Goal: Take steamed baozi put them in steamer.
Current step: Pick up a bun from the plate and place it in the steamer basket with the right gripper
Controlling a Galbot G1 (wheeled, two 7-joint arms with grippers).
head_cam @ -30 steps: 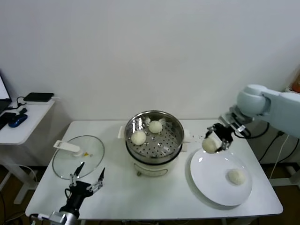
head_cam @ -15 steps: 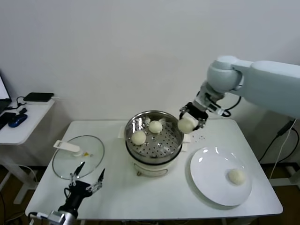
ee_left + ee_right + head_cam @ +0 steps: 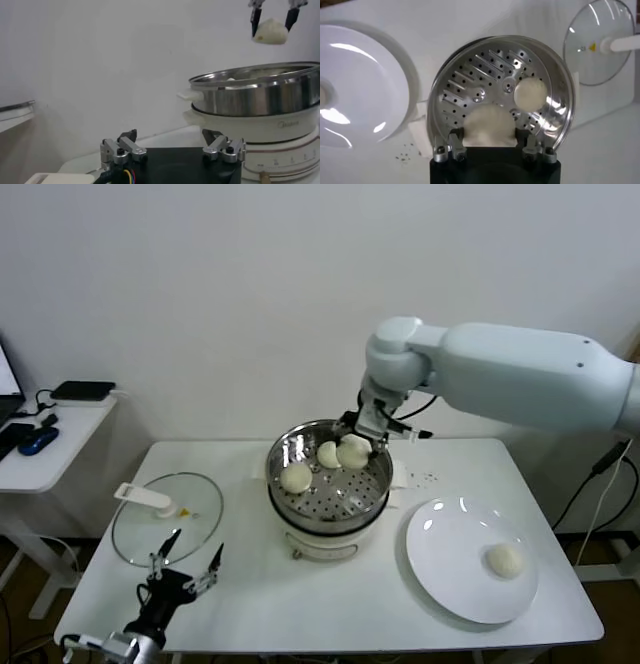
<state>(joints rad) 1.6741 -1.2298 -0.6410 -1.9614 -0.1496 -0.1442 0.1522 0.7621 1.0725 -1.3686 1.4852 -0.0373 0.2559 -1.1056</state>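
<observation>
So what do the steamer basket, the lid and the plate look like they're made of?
Steamer: polished metal, likely stainless steel; its wall mirrors the buns and the floor is punched with holes. Lid: clear glass, since the table shows through it, with a white, probably plastic, handle. Plate: glossy white, ceramic or melamine; bright glints, but the look can't settle which.

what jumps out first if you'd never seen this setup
The big white right arm reaches over the shiny round steel steamer at table centre, its right gripper holding a cream-white dough bun above the basket. One more bun sits on the flat white plate to the right.
</observation>
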